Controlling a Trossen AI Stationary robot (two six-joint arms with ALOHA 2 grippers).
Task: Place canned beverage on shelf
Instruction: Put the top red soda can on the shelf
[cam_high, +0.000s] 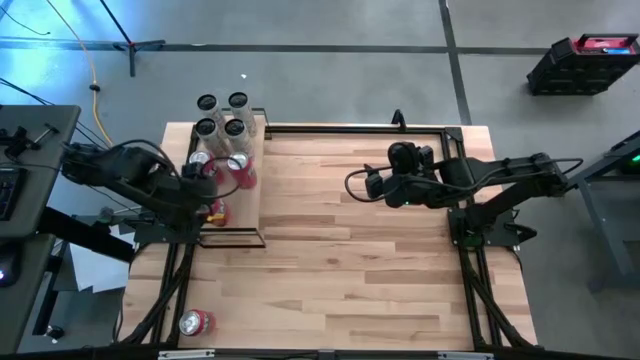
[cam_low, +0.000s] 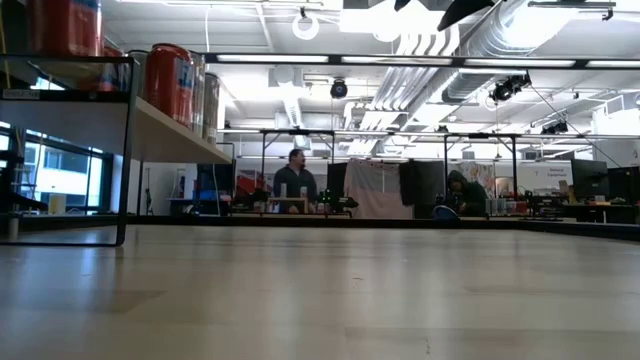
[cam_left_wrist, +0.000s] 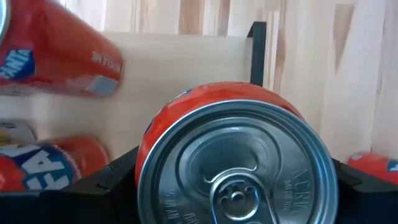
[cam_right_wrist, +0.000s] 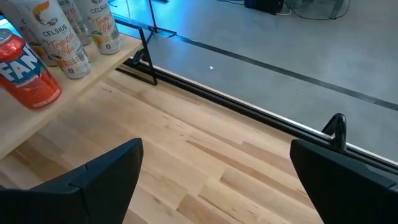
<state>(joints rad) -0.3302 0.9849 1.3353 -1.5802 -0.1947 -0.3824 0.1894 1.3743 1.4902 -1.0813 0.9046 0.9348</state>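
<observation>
The shelf (cam_high: 250, 205), a pale board in a thin black frame, stands at the table's far left. On it stand several white cans (cam_high: 222, 113) at its far end and red cans (cam_high: 238, 170) nearer the middle. My left gripper (cam_high: 210, 203) hangs over the shelf's near end, shut on a red canned beverage (cam_left_wrist: 236, 155) whose silver top faces the wrist camera. My right gripper (cam_right_wrist: 214, 180) hovers open over the table's middle right (cam_high: 372, 185), with nothing between its fingers. The low view shows the shelf (cam_low: 150, 120) and its cans, and the tips of my right gripper's fingers at its top edge. My left gripper pinches the red can's side wall (cam_left_wrist: 148, 146) just below its top rim, one finger (cam_left_wrist: 115, 174) on each side. The fingers come from above, pointing steeply down along the can. The can stays nearly upright over the shelf board; the can itself hides its base.
One red can (cam_high: 195, 322) stands upright near the table's front left corner. Bare plank tabletop (cam_high: 350, 270) spreads between the shelf and my right arm. A black rail (cam_right_wrist: 249, 118) runs along the table's far edge.
</observation>
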